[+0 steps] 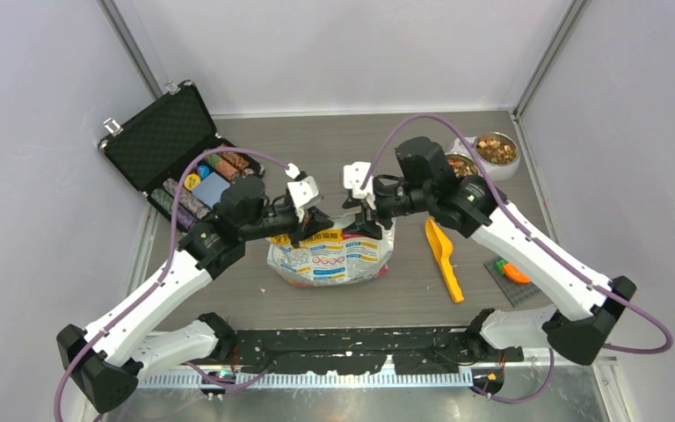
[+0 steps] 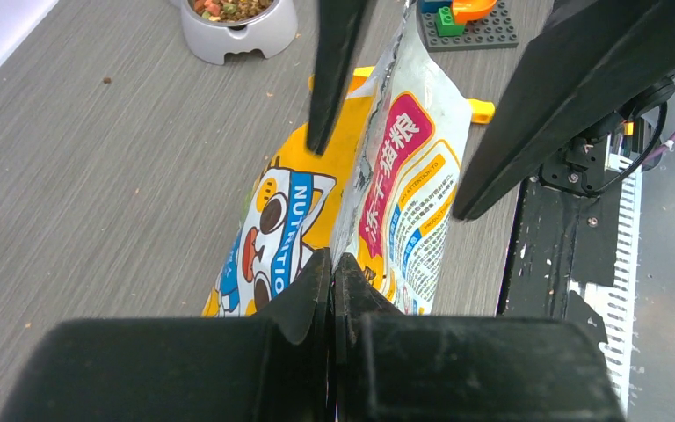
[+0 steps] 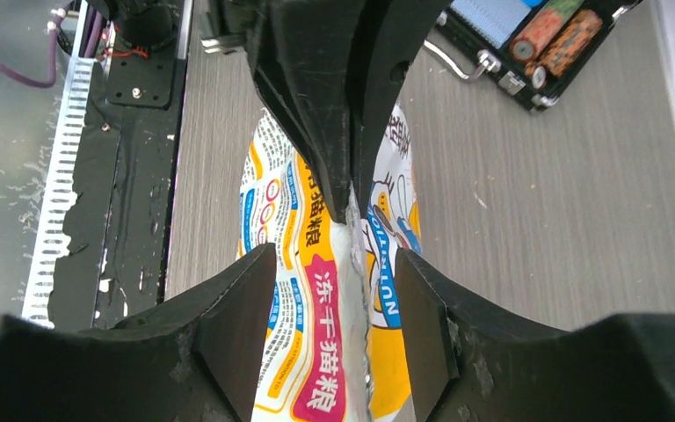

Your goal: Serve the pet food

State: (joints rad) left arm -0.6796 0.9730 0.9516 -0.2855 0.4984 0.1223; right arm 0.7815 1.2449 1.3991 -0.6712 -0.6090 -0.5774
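Left wrist view: left gripper (image 2: 332,262) is pinched tight on the top seam of the foil bag (image 2: 404,176). Right gripper (image 3: 334,264) stands spread, that seam running between its fingers.

**Top view:**
- The upper edge of the bag (image 1: 330,259) is hidden under the left fingers (image 1: 315,221) and the right fingers (image 1: 366,224). Its small print is too small to read.
- The right arm covers the 6 to 9 o'clock side of the nearer bowl (image 1: 462,165).

**Left wrist view:**
- The 12 o'clock frame edge cuts off a bowl (image 2: 237,37), the pet food (image 2: 228,9) in it, and the block plate (image 2: 483,33).
- The bag hides most of the scoop (image 2: 482,112).

**Right wrist view:**
- The bag's lower part is cut off at 6 o'clock.
- The case (image 3: 492,44) is cut off at 1 o'clock.

**All views:**
- The bag's contents are hidden.
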